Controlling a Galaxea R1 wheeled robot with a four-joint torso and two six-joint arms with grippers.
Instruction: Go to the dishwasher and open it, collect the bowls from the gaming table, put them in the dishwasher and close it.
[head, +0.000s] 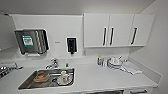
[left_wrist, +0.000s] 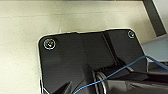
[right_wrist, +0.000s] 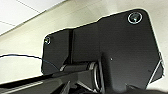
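I face a white kitchen counter (head: 105, 77) with a steel sink (head: 27, 83) set into it. Under the counter's front edge a dark strip (head: 103, 92) shows; whether it is the dishwasher's top I cannot tell. In the sink lie an orange-brown bowl-like dish (head: 41, 77) and a white cup on a plate (head: 64, 77). The gaming table is out of view. Both wrist views look down past the robot's own dark plate at pale floor.
White wall cabinets (head: 117, 30) with dark handles hang at the upper right. A tap (head: 53, 63) stands behind the sink. Stacked white dishes (head: 115, 62) and a cloth (head: 131, 68) lie at the counter's right. A dark dispenser (head: 71, 45) and a metal paper towel dispenser hang on the wall.
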